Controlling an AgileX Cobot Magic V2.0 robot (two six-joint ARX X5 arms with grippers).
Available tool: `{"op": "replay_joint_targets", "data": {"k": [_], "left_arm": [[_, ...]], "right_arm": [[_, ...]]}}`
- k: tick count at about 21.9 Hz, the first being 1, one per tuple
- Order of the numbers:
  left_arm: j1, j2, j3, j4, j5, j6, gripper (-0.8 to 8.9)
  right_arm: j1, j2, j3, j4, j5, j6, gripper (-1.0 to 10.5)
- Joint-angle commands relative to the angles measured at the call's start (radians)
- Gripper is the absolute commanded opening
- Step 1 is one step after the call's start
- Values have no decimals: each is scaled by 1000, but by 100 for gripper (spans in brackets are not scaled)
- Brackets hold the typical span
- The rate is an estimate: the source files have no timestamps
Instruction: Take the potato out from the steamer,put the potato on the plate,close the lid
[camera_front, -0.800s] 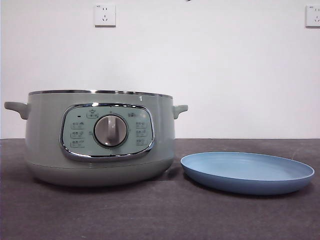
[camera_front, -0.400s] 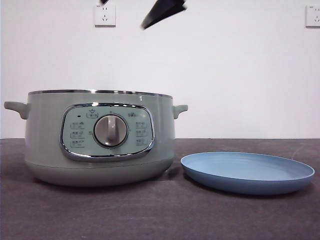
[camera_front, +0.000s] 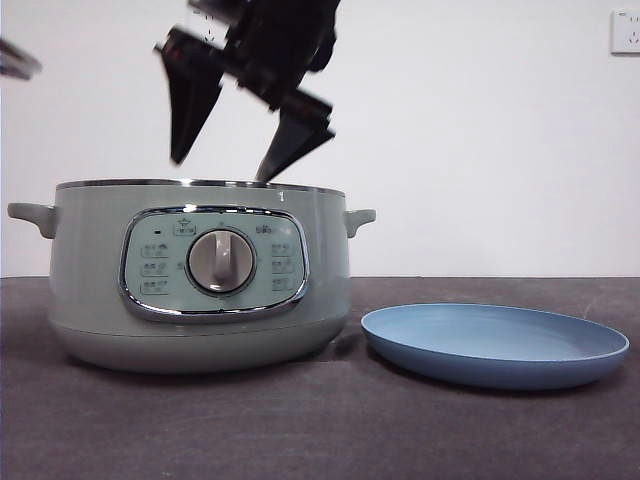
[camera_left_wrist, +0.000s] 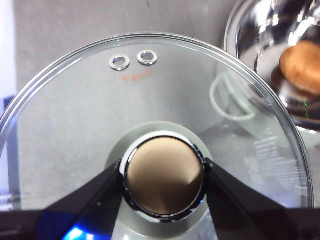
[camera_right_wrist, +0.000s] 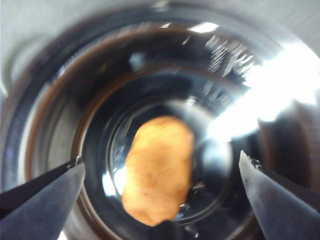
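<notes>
The sage-green steamer (camera_front: 200, 280) stands at the left without its lid. The potato (camera_right_wrist: 157, 195) lies on the shiny bottom inside it and also shows in the left wrist view (camera_left_wrist: 302, 67). My right gripper (camera_front: 220, 168) hangs open just above the steamer's rim, with the potato below and between its jaws (camera_right_wrist: 161, 160). My left gripper (camera_left_wrist: 164, 167) is shut on the knob (camera_left_wrist: 164, 190) of the glass lid (camera_left_wrist: 75, 115) and holds it beside the steamer (camera_left_wrist: 250, 30). The light-blue plate (camera_front: 495, 345) lies empty to the right of the steamer.
A blurred grey edge (camera_front: 15, 60) shows at the top left of the front view. A wall socket (camera_front: 627, 32) is on the white wall behind. The dark table (camera_front: 320, 430) runs in front of the steamer and plate.
My right gripper has come down from the top edge to just above the steamer's opening, jaws open. The grey edge has appeared at the top left. Steamer and plate have not moved.
</notes>
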Motion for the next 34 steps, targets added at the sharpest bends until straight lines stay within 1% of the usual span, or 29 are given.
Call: {"op": "replay_joint_targets", "data": {"k": [1,3,6,7,8,9,10,11,12,15,22,24,25,26,27,28,29,31,33,34], "left_arm": [[4,-13,-1,-57,-2,8,-9],[4,-13,-1,-57,-2,8,-9],[4,-13,-1,-57,-2,8,-9],[4,-13,-1,-57,-2,8,-9],[4,-13,-1,-57,-2,8,-9],[4,-13,-1,-57,-2,7,-9],[4,-13,-1,-57,-2,6,-9],[4,-13,-1,-57,-2,6,-9],[4,-13,-1,-57,-2,4,-9],[4,-13,-1,-57,-2,4,-9],[3,-13,-1,-54,6,3,-9],[4,-13,-1,-16,64,3,-9],[3,-12,-1,18,106,4,-9],[4,-11,-1,55,139,4,-9],[4,-10,-1,105,182,4,-9],[4,-8,-1,155,219,4,-9],[3,-6,-1,216,273,3,-9],[3,-3,-1,322,402,2,-9],[3,2,-1,413,504,-24,-9],[2,3,-1,446,535,-39,-9]], "right_arm": [[15,45,1,-1,5,-9,622],[27,73,1,-3,30,-17,621],[36,111,1,-5,34,-21,621],[36,121,1,-6,42,-21,603],[36,124,1,-6,63,-24,502],[37,126,1,-3,92,-28,344],[38,126,1,5,109,-39,158],[40,126,1,13,111,-52,-10],[41,125,5,18,110,-53,-8],[37,112,60,-34,107,-53,-8],[14,91,409,-347,111,-52,-8],[-2,59,475,-406,156,-45,-8],[-15,26,483,-431,193,-32,-8],[-25,2,483,-455,228,-9,-8],[-36,-29,483,-485,285,23,-8],[-48,-53,483,-486,328,66,-8],[-67,-86,483,-486,346,99,-8],[-105,-146,483,-486,342,132,-8],[-144,-199,483,-489,341,153,-8],[-163,-219,483,-489,330,156,-8]]}}
